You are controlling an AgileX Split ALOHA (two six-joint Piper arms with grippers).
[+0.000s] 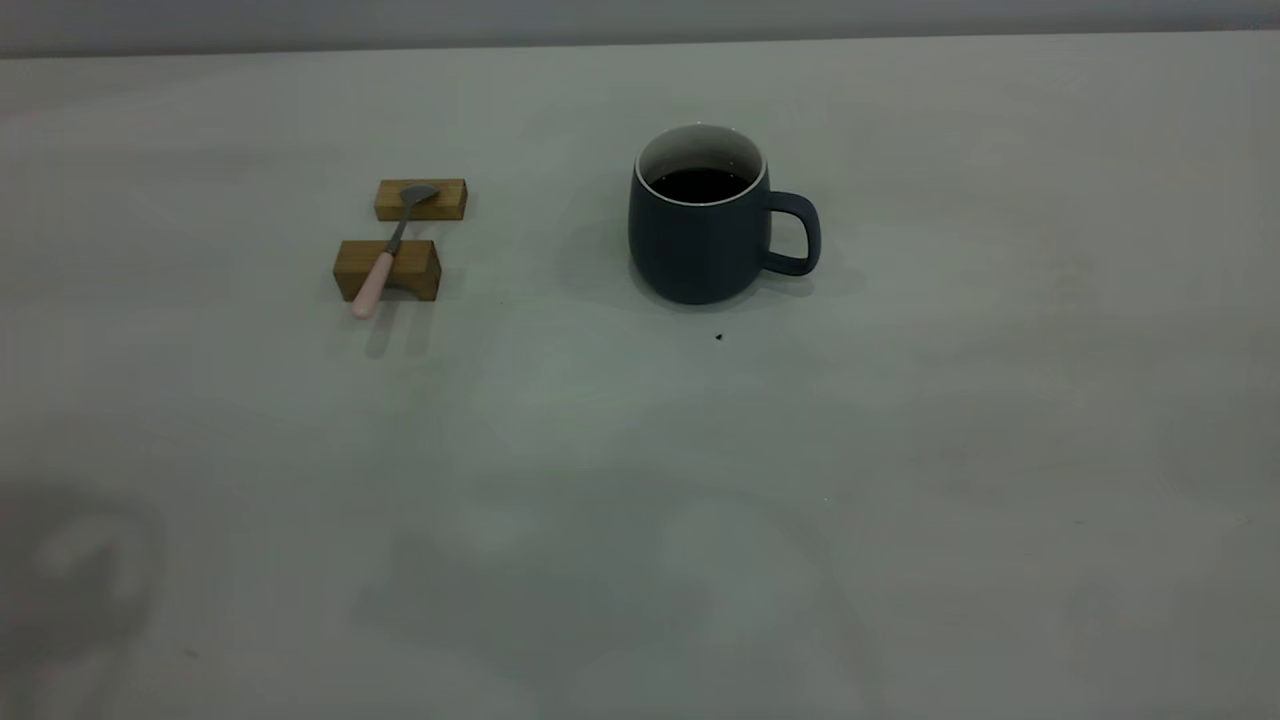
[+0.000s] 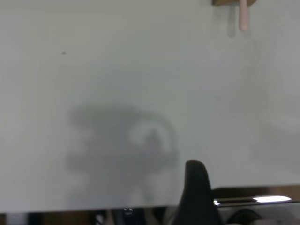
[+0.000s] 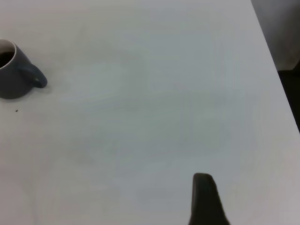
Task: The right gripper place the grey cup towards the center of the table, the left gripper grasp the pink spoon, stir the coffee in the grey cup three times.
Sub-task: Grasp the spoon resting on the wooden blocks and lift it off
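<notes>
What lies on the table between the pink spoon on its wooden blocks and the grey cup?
Nothing: in the exterior view the table is bare between the pink spoon and the grey cup. A tiny dark speck sits in front of the cup.

Neither arm shows in the exterior view. Each wrist view shows a single black finger at about 6 o'clock: the black two-fingered left gripper [image 2: 197,187] and the black two-fingered right gripper [image 3: 205,197], both hanging above the surface.

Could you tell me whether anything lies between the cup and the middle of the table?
Nothing but a speck does. The cup stands upright on bare table; only a tiny dark speck lies just in front of it. The spoon and its wooden blocks sit well off to the left.
</notes>
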